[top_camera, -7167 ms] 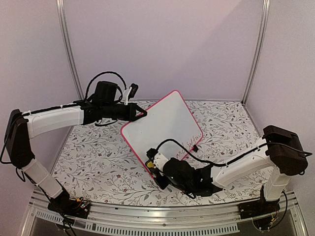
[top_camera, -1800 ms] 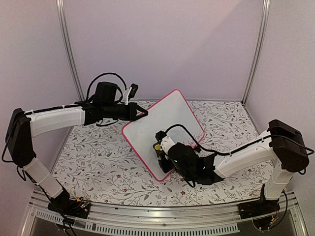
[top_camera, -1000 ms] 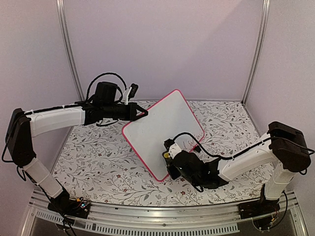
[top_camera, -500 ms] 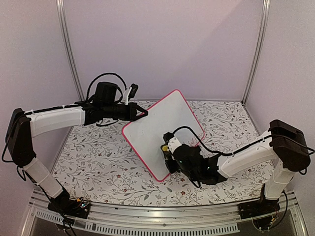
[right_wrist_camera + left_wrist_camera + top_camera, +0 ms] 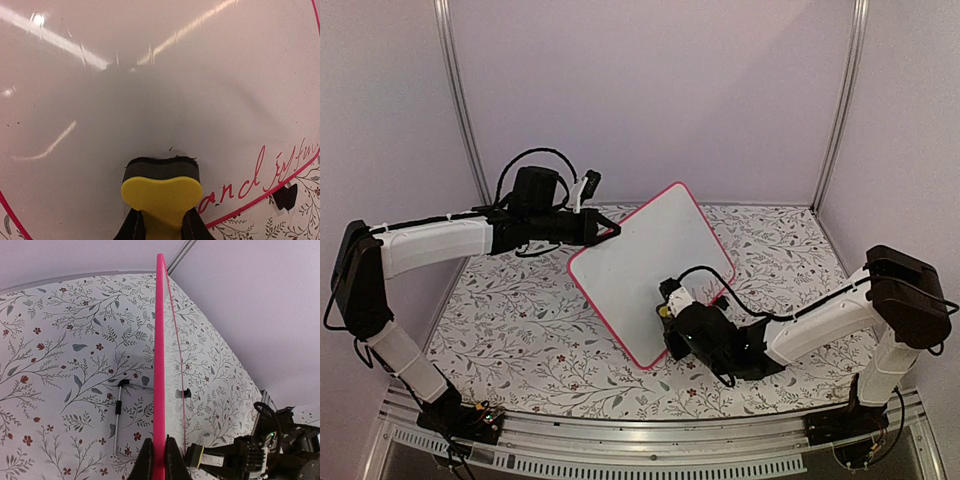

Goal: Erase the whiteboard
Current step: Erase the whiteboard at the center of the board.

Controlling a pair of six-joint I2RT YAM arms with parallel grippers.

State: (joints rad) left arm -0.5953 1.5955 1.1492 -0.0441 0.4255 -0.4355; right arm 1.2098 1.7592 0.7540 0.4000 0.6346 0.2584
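right gripper (image 5: pixel 161 226) is clamped on the yellow eraser (image 5: pixel 161 192), and i see its dark felt face pressed flat against the whiteboard (image 5: pixel 645 255). on my screen the board is glossy white with a thin pink-red frame and rounded corners. red cursive writing (image 5: pixel 252 182) runs along its lower edge, by a black clip foot (image 5: pixel 286 196). left gripper (image 5: pixel 159 462) pinches the frame's edge, holding the board tilted up over the floral table (image 5: pixel 520 310).

I sit in a lab test booth: plain walls (image 5: pixel 650 90), metal posts (image 5: pixel 461 100), floral tabletop (image 5: pixel 520 320), aluminium rail (image 5: pixel 650 438) at six o'clock.
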